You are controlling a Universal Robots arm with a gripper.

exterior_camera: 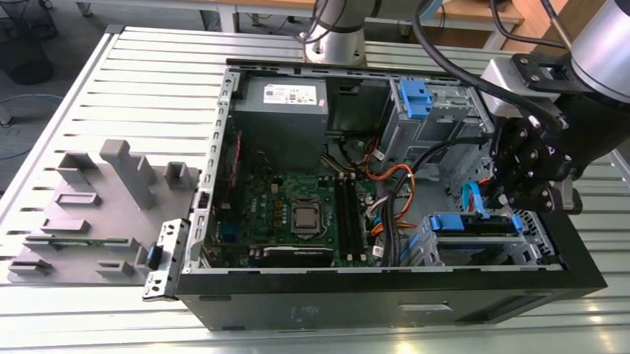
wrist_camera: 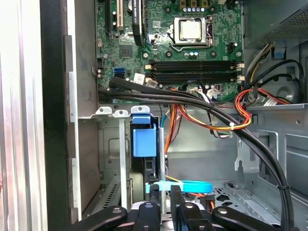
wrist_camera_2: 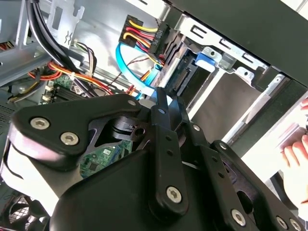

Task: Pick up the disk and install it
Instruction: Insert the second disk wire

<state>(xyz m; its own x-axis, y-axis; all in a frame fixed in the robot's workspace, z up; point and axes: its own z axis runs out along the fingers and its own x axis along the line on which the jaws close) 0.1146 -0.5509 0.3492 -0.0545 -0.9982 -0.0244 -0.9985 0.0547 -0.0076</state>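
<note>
The gripper [exterior_camera: 521, 193] hangs over the open computer case [exterior_camera: 394, 310], above the lower drive cage [exterior_camera: 482, 243] at the exterior view's right. In both wrist views its two black fingers [wrist_camera: 163, 199] stand close together, almost parallel, with only a narrow slot between them; whether they pinch anything cannot be told. Just beyond the fingertips a light blue cable [wrist_camera: 185, 185] loops across.

The disk [wrist_camera: 144, 144] sits on edge inside that drive cage, its blue plastic bracket [exterior_camera: 459, 222] facing out of the bay, with the gripper directly above it. A second cage [exterior_camera: 433, 110] toward the back of the case holds another blue bracket [exterior_camera: 414, 97].

Inside the case lie the green motherboard [exterior_camera: 295, 214] with its bare processor [wrist_camera: 190, 30], black memory slots [wrist_camera: 192, 70], bundles of black, orange and red wires [wrist_camera: 226, 120], and the grey power supply box [exterior_camera: 285, 103]. Outside, on the slatted metal table [exterior_camera: 118, 88], stands a grey fixture block [exterior_camera: 108, 199].
</note>
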